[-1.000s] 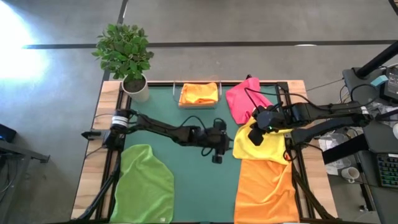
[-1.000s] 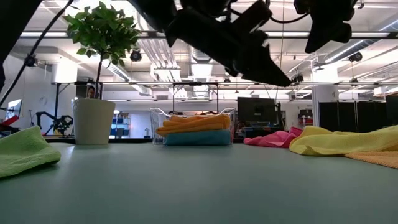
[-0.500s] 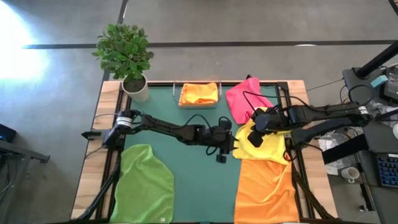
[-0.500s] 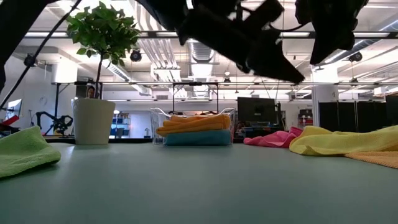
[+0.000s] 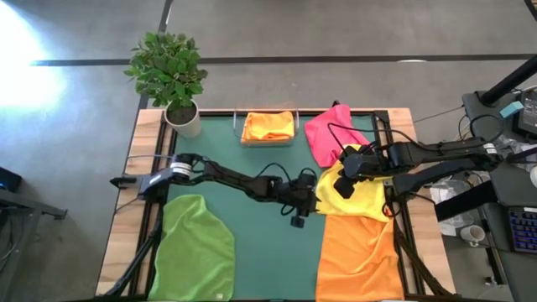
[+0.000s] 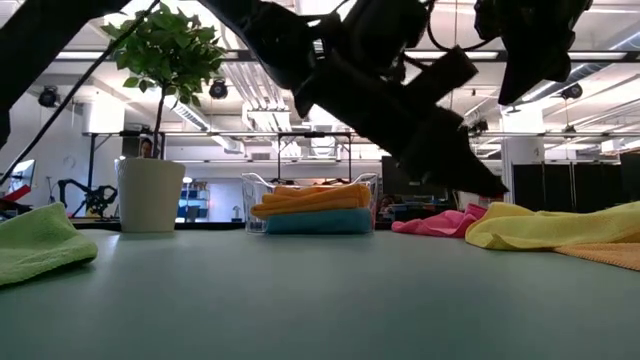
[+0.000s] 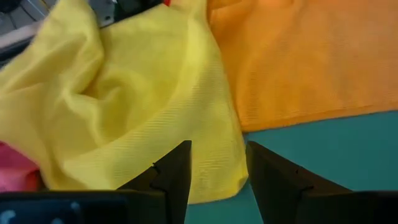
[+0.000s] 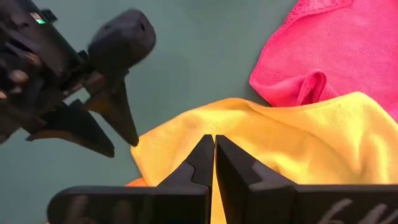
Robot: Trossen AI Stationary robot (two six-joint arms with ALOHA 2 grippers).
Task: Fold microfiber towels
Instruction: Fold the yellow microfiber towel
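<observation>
A crumpled yellow towel (image 5: 359, 200) lies at the right, overlapping a flat orange towel (image 5: 361, 252) near it and touching a pink towel (image 5: 329, 134) beyond it. A green towel (image 5: 197, 247) lies spread at the near left. My left gripper (image 5: 306, 204) is open, low over the yellow towel's near-left corner (image 7: 217, 124), with a finger standing on either side of it. In the low view its tips (image 6: 487, 186) hang just above the cloth. My right gripper (image 8: 214, 146) is shut and hangs high over the yellow towel (image 8: 298, 155).
A clear tray (image 5: 268, 141) at the far edge holds a folded orange towel (image 5: 268, 126) on a light blue one (image 6: 320, 223). A potted plant (image 5: 172, 75) stands at the far left corner. The green mat (image 5: 260, 243) shows bare between the green and orange towels.
My left gripper has sunk and gone toward the table's right edge, from the middle of the mat to the yellow towel's near-left corner, its fingers staying open. The towels lie as before.
</observation>
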